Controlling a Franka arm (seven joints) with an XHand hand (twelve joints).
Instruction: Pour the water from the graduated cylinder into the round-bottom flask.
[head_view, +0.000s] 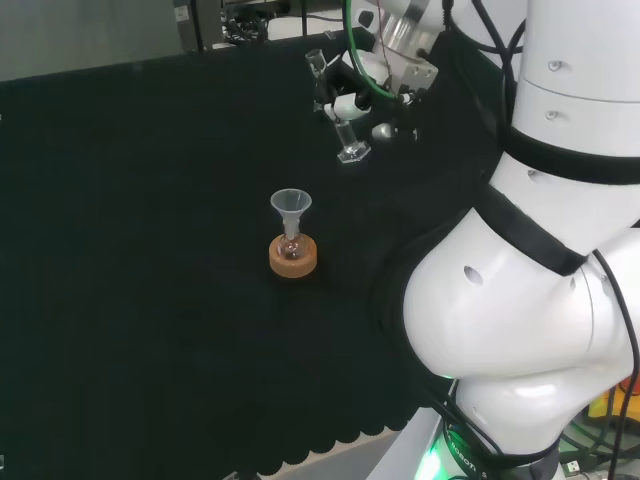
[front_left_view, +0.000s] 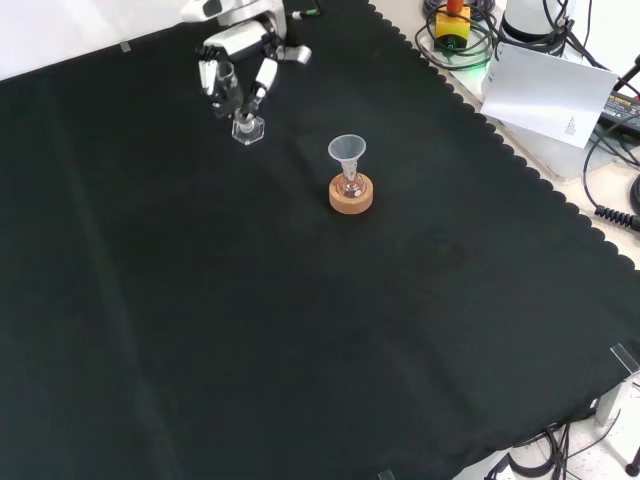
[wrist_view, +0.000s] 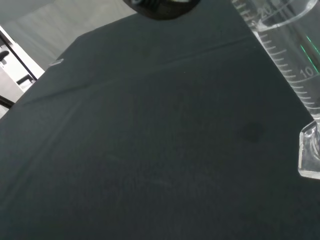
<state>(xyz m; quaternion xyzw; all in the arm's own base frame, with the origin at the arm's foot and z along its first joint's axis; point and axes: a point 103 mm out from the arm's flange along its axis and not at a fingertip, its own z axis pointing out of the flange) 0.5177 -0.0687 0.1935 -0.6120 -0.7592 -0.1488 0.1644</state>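
Observation:
A clear graduated cylinder (head_view: 346, 135) with a hexagonal foot leans slightly at the far side of the cloth, and the black and white hand (head_view: 372, 82) has its fingers curled round the tube. In the front view the hand (front_left_view: 240, 60) comes in at the top left, with the cylinder's foot (front_left_view: 247, 129) just below the fingers and well above the cloth. The wrist view shows the cylinder (wrist_view: 290, 55) close up, with water in it. A small round-bottom flask (head_view: 292, 246) (front_left_view: 350, 185) sits in a cork ring (head_view: 293, 264) (front_left_view: 351, 200). A clear funnel (head_view: 291, 203) (front_left_view: 347, 150) stands in its neck.
The arm's white links (head_view: 540, 250) stand at the right of the head view. Beyond the cloth's scalloped edge (front_left_view: 480, 110) lie a sheet of paper (front_left_view: 550, 95) and cables (front_left_view: 610, 150). Open black cloth surrounds the flask.

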